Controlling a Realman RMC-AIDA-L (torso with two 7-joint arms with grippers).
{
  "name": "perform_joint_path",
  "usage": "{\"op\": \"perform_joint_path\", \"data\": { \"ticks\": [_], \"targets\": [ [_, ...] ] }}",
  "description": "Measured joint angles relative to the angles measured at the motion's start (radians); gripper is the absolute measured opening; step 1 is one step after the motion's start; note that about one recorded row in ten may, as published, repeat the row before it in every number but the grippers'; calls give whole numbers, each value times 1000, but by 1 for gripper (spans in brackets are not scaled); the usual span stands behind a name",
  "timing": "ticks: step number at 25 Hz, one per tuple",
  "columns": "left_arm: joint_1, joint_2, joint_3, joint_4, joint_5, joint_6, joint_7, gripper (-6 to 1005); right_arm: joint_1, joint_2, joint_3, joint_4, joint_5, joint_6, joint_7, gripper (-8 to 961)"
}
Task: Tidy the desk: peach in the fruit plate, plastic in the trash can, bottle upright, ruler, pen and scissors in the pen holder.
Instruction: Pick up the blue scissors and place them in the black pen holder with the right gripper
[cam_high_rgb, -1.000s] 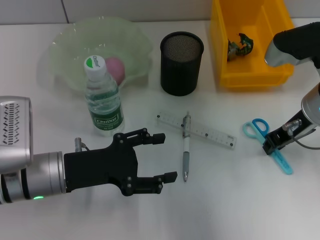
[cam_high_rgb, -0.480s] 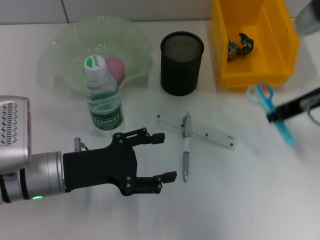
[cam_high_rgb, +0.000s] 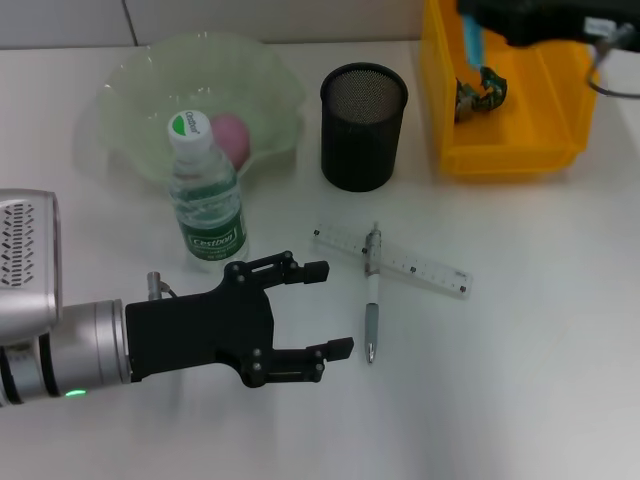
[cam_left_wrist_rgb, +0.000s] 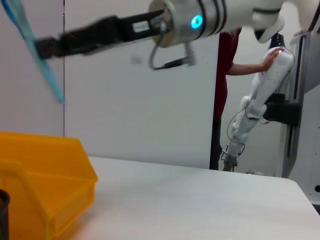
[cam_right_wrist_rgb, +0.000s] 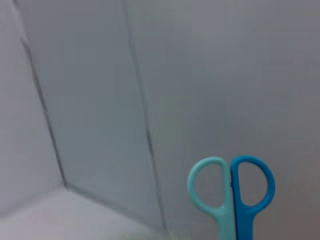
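The right gripper (cam_high_rgb: 480, 22) has swung up and away from the right edge of the desk (cam_high_rgb: 520, 350) and now hangs over the far right corner, above the yellow trash can (cam_high_rgb: 510, 150) — and it has carried the scissors (cam_high_rgb: 470, 45) with it, clamped in its fingers, blades pointing down toward the bin in the head view. The left wrist view catches the same arm high in the air with the scissors tilted below it, and the right wrist view shows the two blue handle loops (cam_right_wrist_rgb: 231, 187) side by side. The crumpled plastic (cam_high_rgb: 482, 90) lies inside the trash can. The left gripper (cam_high_rgb: 325, 310) hovers low over the near left part of the desk, fingers spread wide and holding nothing, just beside the pen (cam_high_rgb: 371, 295). The pen lies across the ruler (cam_high_rgb: 420, 265) near the middle. The bottle (cam_high_rgb: 205, 195) stands upright just in front of the fruit plate (cam_high_rgb: 130, 90), the peach (cam_high_rgb: 230, 132) sits in the plate at the far left, and the black mesh pen holder (cam_high_rgb: 363, 125) stands between plate and bin.
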Motion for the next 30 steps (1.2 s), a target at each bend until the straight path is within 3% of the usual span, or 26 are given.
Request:
{"op": "perform_joint_path", "data": {
  "ticks": [3,4,5,8,9,10,14,22,30],
  "targets": [
    [0,0,0,0,0,0,0,832,63,0,6,237,293,55,-370,218],
    [0,0,0,0,0,0,0,832,123,0,8,415,478,60,-615,219],
    [0,0,0,0,0,0,0,832,123,0,8,415,478,60,-615,219],
    [1,0,0,0,0,1,-4,832,202,0,9,649,683,55,-924,221],
    [1,0,0,0,0,1,-4,832,259,-1,9,796,805,54,-1104,222],
    [1,0,0,0,0,1,-4,832,259,-1,9,796,805,54,-1104,222],
    [1,1,0,0,0,1,-6,832,382,-3,9,1039,926,54,-1283,225],
    [5,1,0,-2,0,2,-1,832,409,0,-9,1086,927,60,-1287,230],
    [8,2,0,-3,0,4,-1,832,390,4,-25,1121,929,55,-1286,235]
  ]
}}
